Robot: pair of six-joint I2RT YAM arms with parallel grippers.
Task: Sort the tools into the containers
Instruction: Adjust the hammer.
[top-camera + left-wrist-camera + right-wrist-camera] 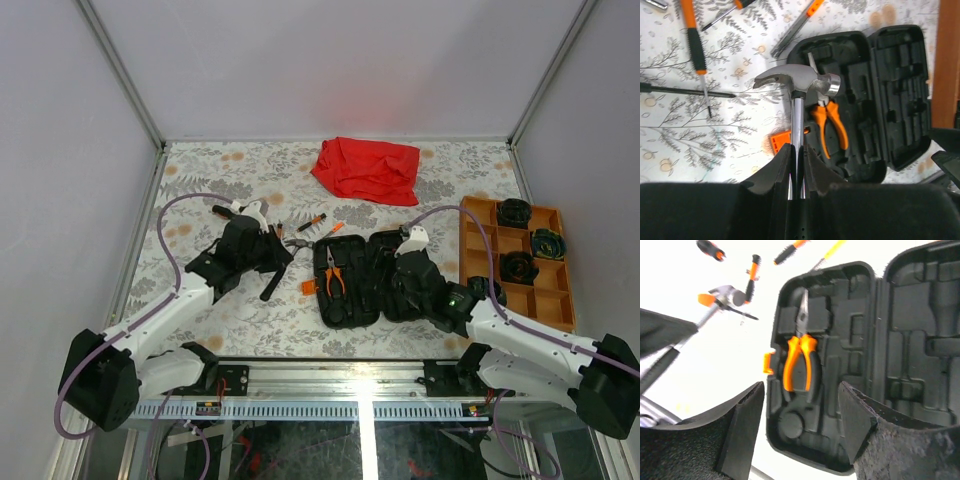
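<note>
Carrying the hammer to a container looks like the step in hand. The left gripper is clenched on its steel shaft, which runs straight out from between the two fingers. The claw head sits well beyond the tips, over the left edge of the open black case. The pliers lie in a moulded recess of that case, just to the right of the hammer head. The next move, as I judge it, calls for bringing the hammer to the open right gripper, letting that close on it, and only then letting go with the left; a crooked drop would land it on the pliers. The right gripper hangs released and empty above the same case, the pliers lying beyond the gap between its spread fingers and touching neither. Several screwdrivers lie on the table, off to the left of the left fingers.
</note>
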